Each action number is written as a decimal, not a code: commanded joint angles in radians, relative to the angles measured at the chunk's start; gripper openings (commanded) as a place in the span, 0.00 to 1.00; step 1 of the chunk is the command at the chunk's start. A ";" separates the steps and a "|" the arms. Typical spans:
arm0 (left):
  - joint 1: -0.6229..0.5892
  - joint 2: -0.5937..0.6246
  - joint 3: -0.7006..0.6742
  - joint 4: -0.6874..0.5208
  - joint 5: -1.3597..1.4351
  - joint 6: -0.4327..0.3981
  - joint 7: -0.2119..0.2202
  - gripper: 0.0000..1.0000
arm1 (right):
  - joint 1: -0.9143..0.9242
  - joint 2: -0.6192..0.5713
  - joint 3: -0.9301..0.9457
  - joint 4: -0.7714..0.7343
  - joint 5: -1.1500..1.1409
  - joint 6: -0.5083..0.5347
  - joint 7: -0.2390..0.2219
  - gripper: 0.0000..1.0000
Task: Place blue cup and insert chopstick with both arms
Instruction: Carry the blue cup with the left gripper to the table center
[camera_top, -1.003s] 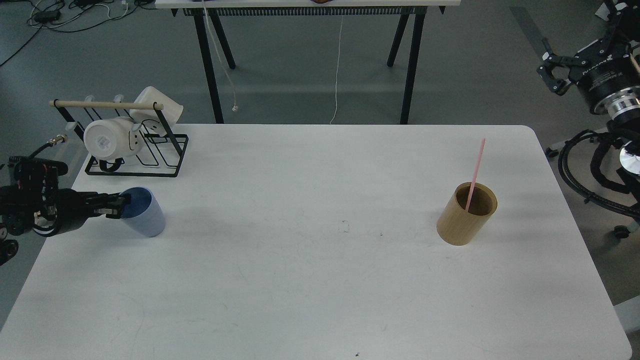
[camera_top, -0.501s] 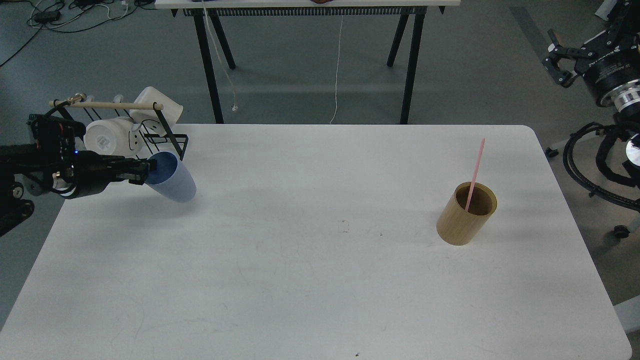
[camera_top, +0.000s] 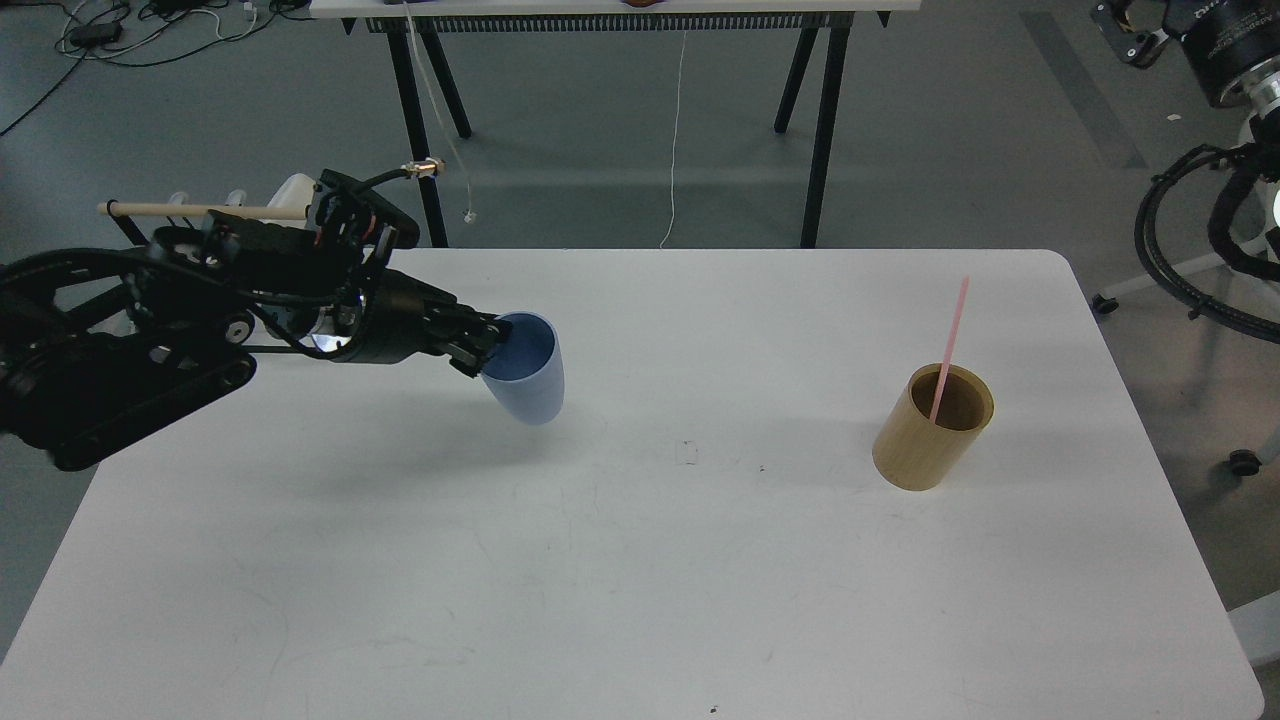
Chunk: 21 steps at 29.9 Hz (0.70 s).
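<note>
My left gripper (camera_top: 484, 345) is shut on the rim of the blue cup (camera_top: 527, 382) and holds it tilted a little above the white table (camera_top: 640, 560), left of the table's middle. The pink chopstick (camera_top: 950, 348) stands leaning in a tan wooden cylinder (camera_top: 933, 427) on the right side of the table. My right arm is off the table at the top right corner; its gripper (camera_top: 1128, 22) is small, partly cut off by the frame edge, and far from the chopstick.
A black wire rack with a beige wooden rod (camera_top: 190, 211) and white mugs (camera_top: 295, 192) stands at the table's back left, mostly hidden behind my left arm. A trestle table (camera_top: 615, 60) stands beyond the far edge. Cables lie on the floor at the far left.
My left gripper has carried the blue cup up and to the right, from the table's left edge toward the middle. My right arm has risen toward the top right corner.
</note>
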 joint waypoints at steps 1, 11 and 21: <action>0.008 -0.102 0.001 0.002 0.096 -0.001 0.018 0.01 | 0.000 0.000 0.000 0.002 0.000 0.000 -0.001 1.00; 0.017 -0.373 0.099 0.141 0.270 -0.001 0.066 0.02 | -0.008 -0.002 0.000 0.005 0.001 0.000 0.000 1.00; 0.046 -0.478 0.096 0.221 0.288 -0.001 0.067 0.03 | -0.017 -0.025 0.000 0.011 0.000 0.000 0.000 1.00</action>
